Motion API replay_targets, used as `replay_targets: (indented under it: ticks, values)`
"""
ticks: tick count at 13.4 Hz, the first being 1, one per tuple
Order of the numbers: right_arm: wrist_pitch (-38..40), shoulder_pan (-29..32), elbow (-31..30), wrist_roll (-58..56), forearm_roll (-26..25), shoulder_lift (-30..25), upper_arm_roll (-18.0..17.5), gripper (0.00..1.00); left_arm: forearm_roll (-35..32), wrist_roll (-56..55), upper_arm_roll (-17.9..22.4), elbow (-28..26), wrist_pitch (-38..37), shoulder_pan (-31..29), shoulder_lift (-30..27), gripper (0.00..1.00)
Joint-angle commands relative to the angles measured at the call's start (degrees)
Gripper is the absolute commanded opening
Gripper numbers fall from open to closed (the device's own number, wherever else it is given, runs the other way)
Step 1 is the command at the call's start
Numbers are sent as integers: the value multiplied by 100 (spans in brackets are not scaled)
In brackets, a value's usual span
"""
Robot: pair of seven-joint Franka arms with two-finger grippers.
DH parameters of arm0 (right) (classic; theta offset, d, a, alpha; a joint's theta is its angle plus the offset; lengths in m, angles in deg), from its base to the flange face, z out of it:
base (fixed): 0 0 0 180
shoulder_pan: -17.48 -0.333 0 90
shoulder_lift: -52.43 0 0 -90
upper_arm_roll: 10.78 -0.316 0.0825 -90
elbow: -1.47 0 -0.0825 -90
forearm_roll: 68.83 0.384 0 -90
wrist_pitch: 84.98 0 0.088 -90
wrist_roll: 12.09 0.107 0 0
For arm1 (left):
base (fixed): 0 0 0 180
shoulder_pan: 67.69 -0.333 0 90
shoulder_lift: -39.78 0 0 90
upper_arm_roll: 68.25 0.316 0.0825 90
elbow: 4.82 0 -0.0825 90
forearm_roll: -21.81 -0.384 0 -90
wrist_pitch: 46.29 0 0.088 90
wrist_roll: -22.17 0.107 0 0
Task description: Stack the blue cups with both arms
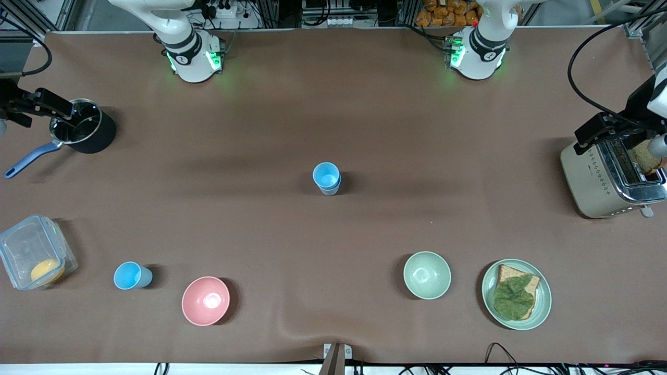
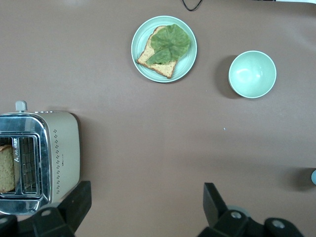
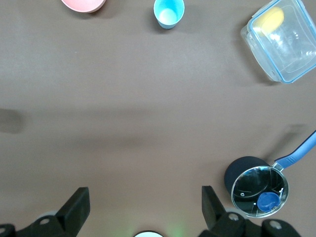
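Observation:
Two light-blue cups (image 1: 326, 178) stand nested, one in the other, at the middle of the table. A third blue cup (image 1: 132, 275) stands alone toward the right arm's end, nearer the front camera, beside the pink bowl; it also shows in the right wrist view (image 3: 169, 13). My right gripper (image 1: 32, 107) is up in the air over the saucepan's end of the table, open and empty (image 3: 145, 205). My left gripper (image 1: 607, 130) is up over the toaster, open and empty (image 2: 147, 202).
A black saucepan (image 1: 83, 127) with a blue handle and a clear lidded box (image 1: 32, 252) lie toward the right arm's end. A pink bowl (image 1: 205, 300), a pale green bowl (image 1: 427, 274), a plate (image 1: 542, 307) with toast and lettuce, and a toaster (image 1: 599, 179) holding bread are also on the table.

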Motion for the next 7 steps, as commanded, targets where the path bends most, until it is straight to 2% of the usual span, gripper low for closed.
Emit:
replay_targets:
  ticks: [1,7]
  values:
    - [54,35,-33,98,-56,-100,-78,100,172,175,-10,65,-42,-51,64,100]
    - [97,9,-60,97,-56,-91,-96,100,234,175,-10,39,-51,-51,72,100]
